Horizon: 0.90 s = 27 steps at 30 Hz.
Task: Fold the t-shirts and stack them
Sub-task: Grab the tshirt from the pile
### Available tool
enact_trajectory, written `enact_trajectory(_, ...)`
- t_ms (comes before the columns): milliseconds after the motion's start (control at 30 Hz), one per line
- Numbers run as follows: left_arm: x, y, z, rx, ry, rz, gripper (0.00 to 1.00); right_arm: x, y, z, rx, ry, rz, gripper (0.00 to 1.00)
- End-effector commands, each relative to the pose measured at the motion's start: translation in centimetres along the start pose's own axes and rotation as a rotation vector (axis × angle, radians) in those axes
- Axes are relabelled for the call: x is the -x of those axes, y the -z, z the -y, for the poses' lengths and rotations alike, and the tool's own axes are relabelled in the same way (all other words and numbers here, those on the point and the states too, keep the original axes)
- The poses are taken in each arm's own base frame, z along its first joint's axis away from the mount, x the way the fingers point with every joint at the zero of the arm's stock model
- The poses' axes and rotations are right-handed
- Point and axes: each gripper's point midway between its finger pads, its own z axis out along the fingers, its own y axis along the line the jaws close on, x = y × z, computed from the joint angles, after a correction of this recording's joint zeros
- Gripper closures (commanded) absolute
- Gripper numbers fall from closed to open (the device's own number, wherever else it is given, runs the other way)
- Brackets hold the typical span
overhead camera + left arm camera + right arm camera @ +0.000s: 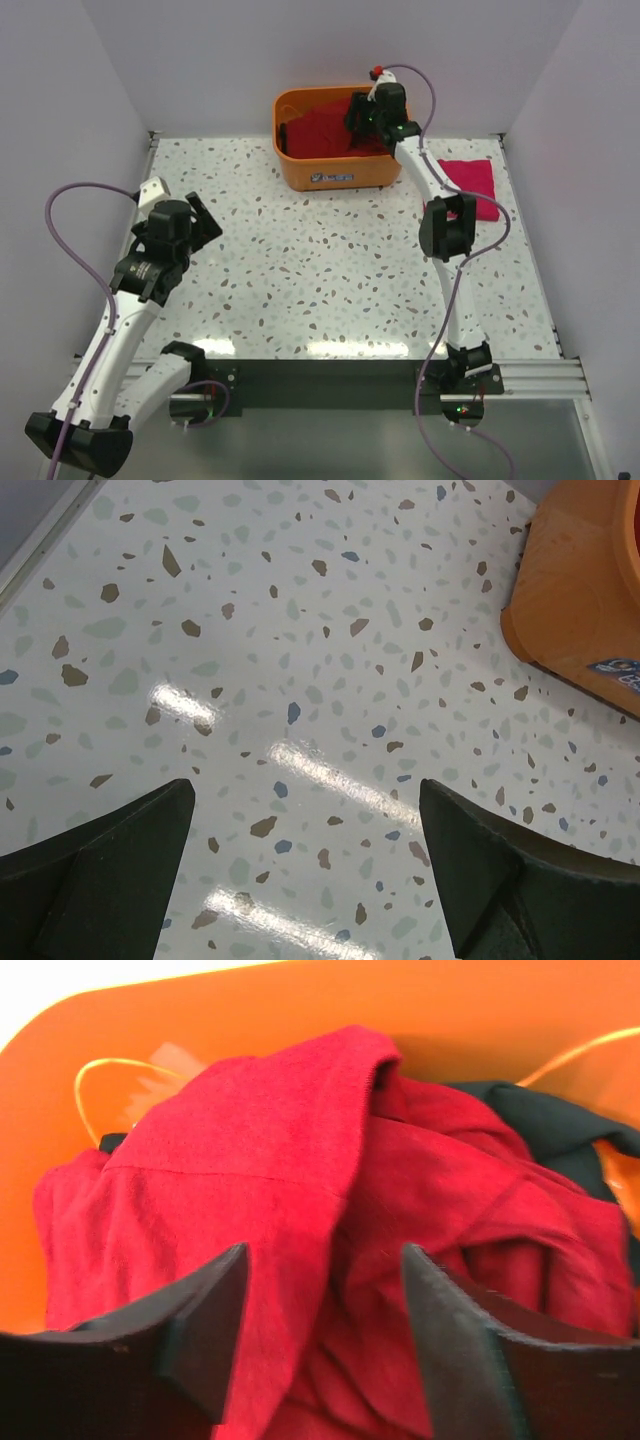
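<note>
overhead looks down | wrists close-up | all share orange tub (340, 175)

Noted left arm (110, 330) and right arm (452, 290): white links, black joint housings. Black wedge-shaped fingers on left gripper (305, 810) and right gripper (325, 1290). Lilac cable (49, 222) looping off each arm beyond the black rail (330, 385); bases bolted onto that rail. Red knob (376, 72) at right arm's end farthest from rail.
</note>
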Motion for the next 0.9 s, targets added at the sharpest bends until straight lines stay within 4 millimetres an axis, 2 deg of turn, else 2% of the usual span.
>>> enact_trajectory(0, 0.3, -0.3, 0.4, -0.009, 0.017, 0.008, 0.0, 4.3, -0.3, -4.0, 0.089, -0.013, 0.166, 0.37)
enact_trajectory(133, -0.4, -0.5, 0.1, 0.0, 0.007, -0.014, 0.0, 3.2, -1.1, -4.9, 0.097, -0.017, 0.173, 0.55)
enact_trajectory(200, -0.7, -0.5, -0.1, 0.005, 0.005, -0.022, 0.0, 3.7, -0.8, -5.6, 0.092, -0.001, 0.194, 0.63)
enact_trajectory(267, -0.9, -0.6, -0.1, 0.001, 0.005, -0.027, 0.0, 4.5, -0.2, -5.6, 0.069, 0.004, 0.212, 0.83)
enact_trajectory(300, -1.0, -0.6, 0.0, -0.001, 0.006, -0.029, 0.0, 4.8, 0.0, -5.8, 0.073, 0.006, 0.217, 1.0)
enact_trajectory(367, -1.1, -0.6, 0.0, -0.006, 0.006, -0.032, 0.0, 5.9, 0.8, -6.4, 0.081, 0.019, 0.237, 1.0)
enact_trajectory(467, -1.4, -0.7, 0.1, -0.009, 0.01, -0.038, 0.0, 9.5, 3.6, -7.9, 0.09, 0.038, 0.294, 1.0)
enact_trajectory(500, -1.4, -0.7, 0.1, -0.01, 0.01, -0.039, 0.0, 12.1, 5.8, -8.8, 0.106, 0.04, 0.341, 1.0)
enact_trajectory(567, -1.5, -0.7, 0.2, -0.014, 0.01, -0.045, 0.0, 14.4, 8.5, -10.8, 0.144, 0.058, 0.392, 1.0)
enact_trajectory(600, -1.5, -0.7, 0.3, -0.018, 0.011, -0.047, 0.0, 16.6, 11.2, -11.9, 0.162, 0.067, 0.436, 1.0)
enact_trajectory(633, -1.4, -0.5, 0.4, -0.025, 0.012, -0.048, 0.0, 17.8, 12.9, -12.6, 0.172, 0.093, 0.466, 1.0)
enact_trajectory(700, -1.4, -0.4, 0.4, -0.031, 0.019, -0.048, 0.0, 19.5, 15.9, -14.7, 0.206, 0.108, 0.506, 1.0)
enact_trajectory(733, -1.3, -0.2, 0.4, -0.039, 0.021, -0.044, 0.0, 21.4, 19.0, -15.9, 0.246, 0.121, 0.548, 1.0)
enact_trajectory(800, -1.4, 0.1, 0.4, -0.049, 0.024, -0.042, 0.0, 22.7, 22.3, -17.7, 0.29, 0.127, 0.579, 1.0)
enact_trajectory(833, -1.2, 0.4, 0.6, -0.063, 0.031, -0.035, 0.0, 24.0, 25.0, -18.6, 0.312, 0.135, 0.611, 1.0)
enact_trajectory(867, -1.0, 0.5, 0.7, -0.072, 0.033, -0.031, 0.0, 24.2, 26.6, -19.4, 0.332, 0.139, 0.61, 1.0)
